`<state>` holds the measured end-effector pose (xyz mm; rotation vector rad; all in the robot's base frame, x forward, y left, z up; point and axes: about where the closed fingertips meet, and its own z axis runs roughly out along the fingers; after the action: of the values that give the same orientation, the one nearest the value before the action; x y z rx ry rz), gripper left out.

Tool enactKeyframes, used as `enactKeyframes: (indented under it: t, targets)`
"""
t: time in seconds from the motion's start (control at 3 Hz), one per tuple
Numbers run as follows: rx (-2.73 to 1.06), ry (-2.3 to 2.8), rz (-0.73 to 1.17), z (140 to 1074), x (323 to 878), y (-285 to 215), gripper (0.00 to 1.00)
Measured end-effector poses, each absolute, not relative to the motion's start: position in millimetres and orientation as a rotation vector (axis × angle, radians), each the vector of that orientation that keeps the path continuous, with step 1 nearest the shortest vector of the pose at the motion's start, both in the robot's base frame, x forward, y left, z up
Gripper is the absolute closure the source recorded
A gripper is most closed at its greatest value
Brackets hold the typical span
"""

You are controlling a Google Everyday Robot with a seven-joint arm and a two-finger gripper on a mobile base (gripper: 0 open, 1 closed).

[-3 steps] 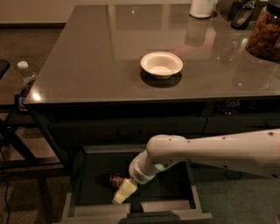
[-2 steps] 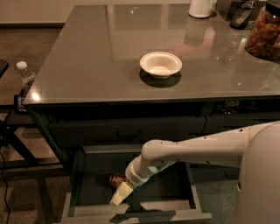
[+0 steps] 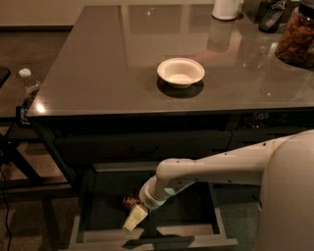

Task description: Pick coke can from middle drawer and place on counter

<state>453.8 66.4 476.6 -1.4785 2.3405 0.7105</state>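
The middle drawer (image 3: 78, 230) stands pulled open below the counter (image 3: 113, 63). The coke can (image 3: 129, 200) lies on the drawer's dark bottom, only a small red part showing beside my wrist. My gripper (image 3: 133, 218) reaches down into the drawer, pointing to the lower left, just in front of the can. The white arm comes in from the right and hides the rest of the can. I cannot tell whether the gripper touches the can.
A white bowl (image 3: 180, 72) sits in the middle of the counter. A white container (image 3: 225, 9) and a jar of brown food (image 3: 297, 37) stand at the far right. A clear plastic bottle (image 3: 28, 86) stands left of the counter, above a dark frame.
The arm has swung nearer to the camera and fills more of the lower right. The gripper has shifted slightly left and down, staying in the drawer by the can.
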Motion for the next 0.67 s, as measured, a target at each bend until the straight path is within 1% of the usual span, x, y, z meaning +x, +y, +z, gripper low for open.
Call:
enactKeyframes:
  t: [0.67]
  targets:
    - [-1.402, 2.336, 0.702, 439, 477, 76, 0.0]
